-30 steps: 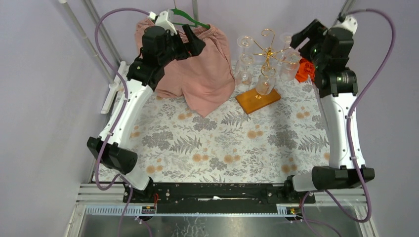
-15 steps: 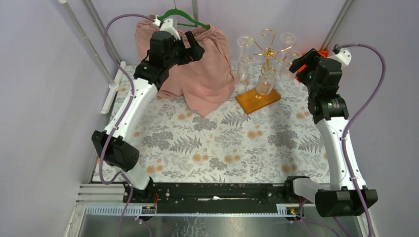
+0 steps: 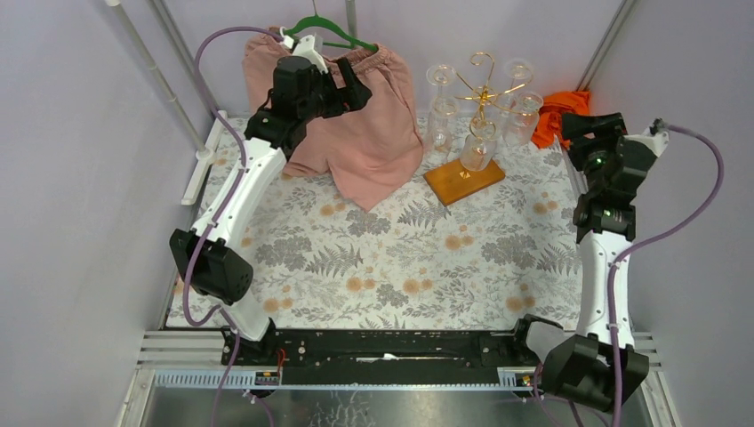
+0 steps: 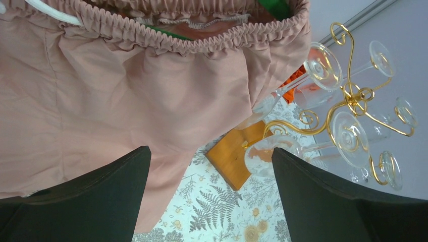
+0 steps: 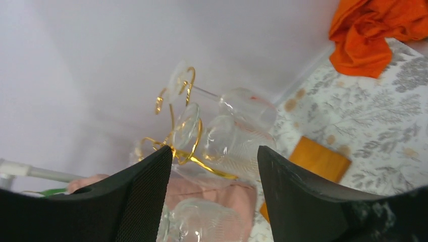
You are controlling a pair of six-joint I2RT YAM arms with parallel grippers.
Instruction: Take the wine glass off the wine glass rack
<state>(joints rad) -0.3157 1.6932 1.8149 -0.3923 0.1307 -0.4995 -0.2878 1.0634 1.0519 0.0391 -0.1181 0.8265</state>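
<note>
The wine glass rack is a gold wire stand on an orange-brown wooden base at the back of the table. Several clear wine glasses hang upside down from it, one low at the front. My right gripper is to the right of the rack, apart from it and open. In the right wrist view its fingers frame a wine glass bowl and gold wire farther off, with nothing held. My left gripper stands open in front of the pink shorts, left of the rack.
Pink shorts hang on a green hanger at the back left. An orange cloth lies crumpled in the back right corner, close behind my right gripper. The floral tablecloth covers the table.
My right gripper has drawn back from the top of the rack, moving right and down, and its jaws have narrowed a little. The orange cloth now shows. The left arm shifted slightly.
</note>
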